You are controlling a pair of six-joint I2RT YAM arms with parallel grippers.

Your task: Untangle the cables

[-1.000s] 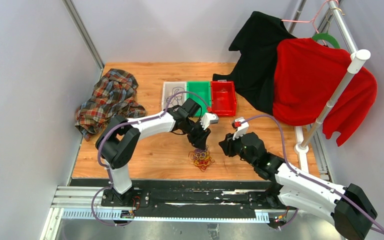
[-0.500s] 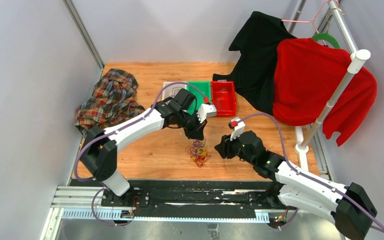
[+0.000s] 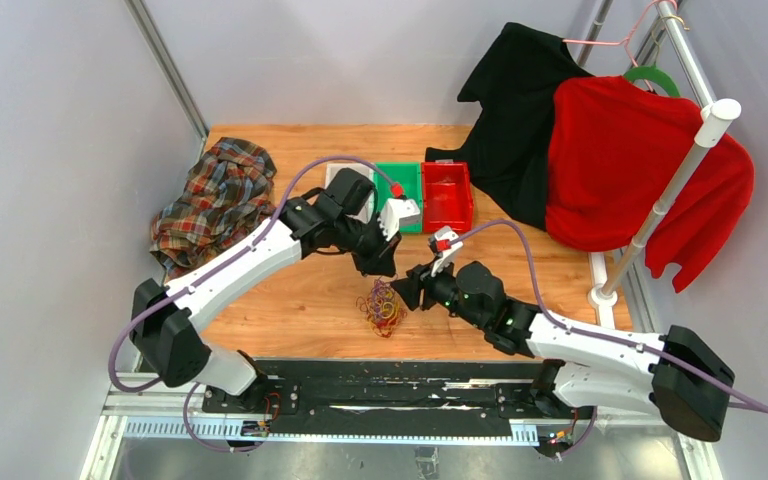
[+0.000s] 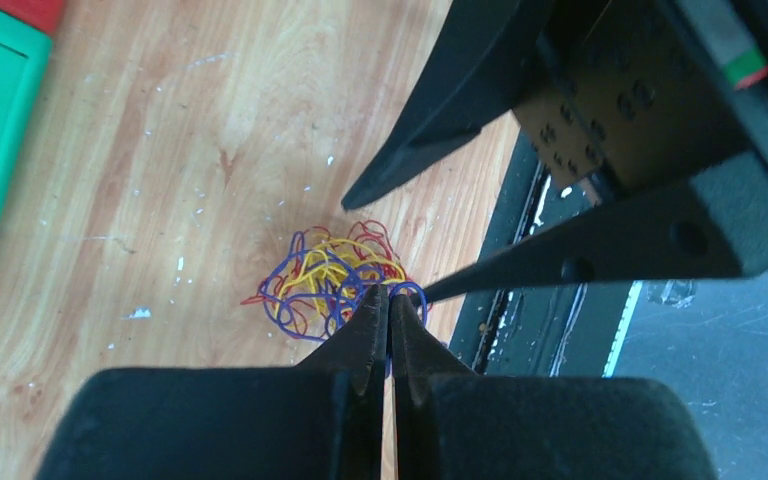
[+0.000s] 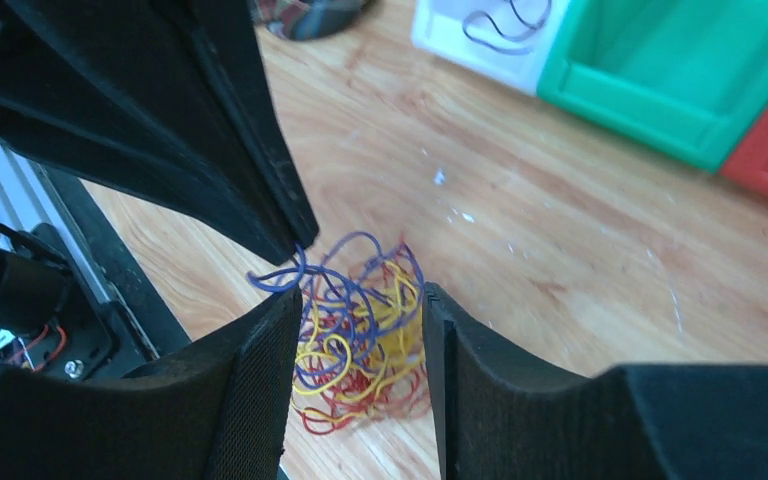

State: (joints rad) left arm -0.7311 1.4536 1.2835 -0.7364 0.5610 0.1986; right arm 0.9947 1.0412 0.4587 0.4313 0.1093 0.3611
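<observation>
Cables (image 3: 381, 307) lie tangled, left pincer (image 4: 388, 293) clamped on one, right pincer (image 5: 360, 295) parted beside them.

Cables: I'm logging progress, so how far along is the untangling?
Done: one purple cable lies in the white bin. In hand: left fingers seem to pinch a purple strand at the tangle; right fingers straddle it, open. Left: yellow, red and purple knotted together.

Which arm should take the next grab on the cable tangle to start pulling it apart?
Right. The right gripper, open, straddles the cables, a finger each side. The left gripper is shut at their edge, apparently pinching a purple strand, so it can anchor.
</observation>
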